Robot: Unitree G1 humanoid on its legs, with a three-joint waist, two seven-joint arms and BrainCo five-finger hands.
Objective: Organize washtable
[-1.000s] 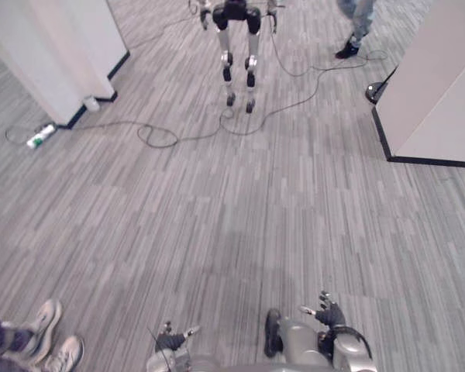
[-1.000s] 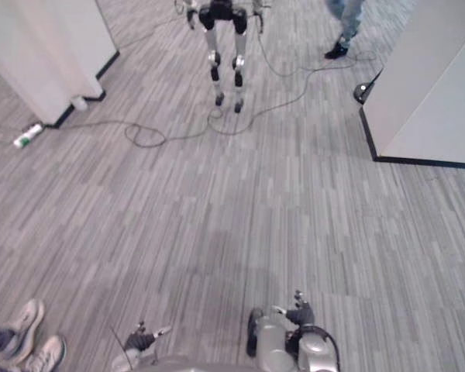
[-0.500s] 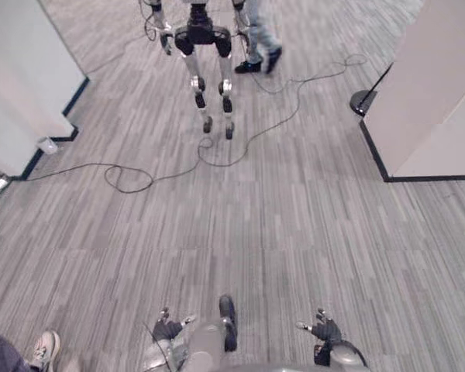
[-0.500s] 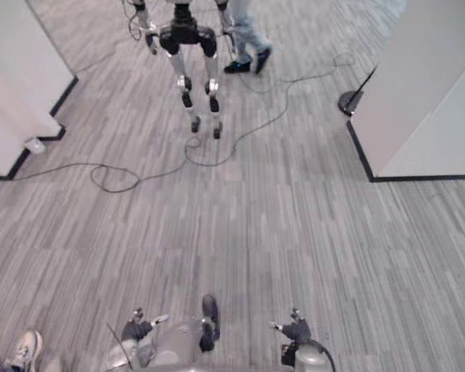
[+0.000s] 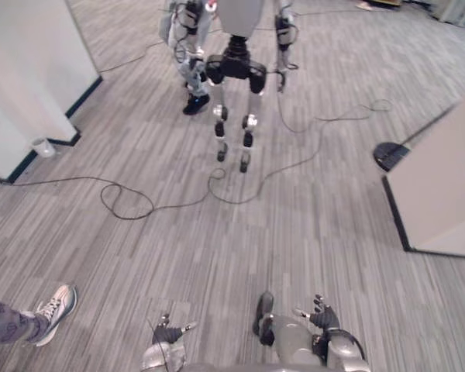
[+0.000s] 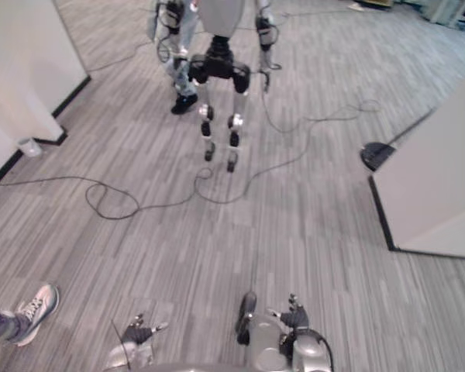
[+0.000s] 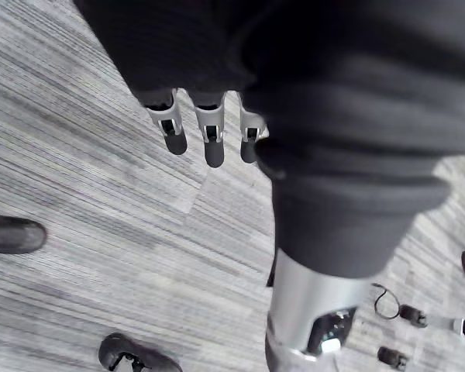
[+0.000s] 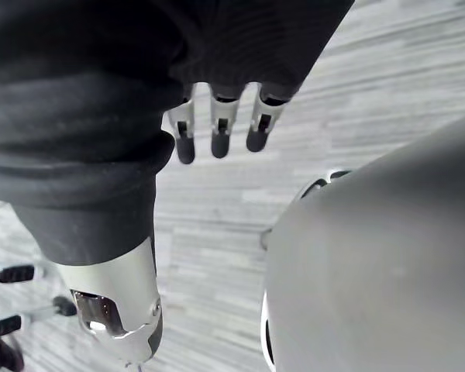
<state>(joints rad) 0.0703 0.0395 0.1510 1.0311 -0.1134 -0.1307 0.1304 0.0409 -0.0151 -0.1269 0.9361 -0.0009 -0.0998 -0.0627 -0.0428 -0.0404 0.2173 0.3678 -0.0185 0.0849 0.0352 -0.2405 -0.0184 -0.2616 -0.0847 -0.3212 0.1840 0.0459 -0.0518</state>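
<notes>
- Left hand (image 7: 209, 139) and right hand (image 8: 219, 133): fingers relaxed, empty, hanging low over the carpet (image 5: 310, 225) (likely a walking posture).
- Washtable: position cannot be told; another humanoid robot (image 5: 234, 85) stands ahead, well apart.

No text, label, number or sign is legible. Surfaces checked:
- white partition (image 5: 23, 77), far left: plain
- white panel (image 5: 442, 194), right: plain
- second humanoid robot (image 5: 234, 68), far centre: any marks too small to read
- small cup (image 5: 40, 146) at the partition's foot: nothing readable
- person's shoe (image 5: 56, 304), near left: nothing readable
</notes>
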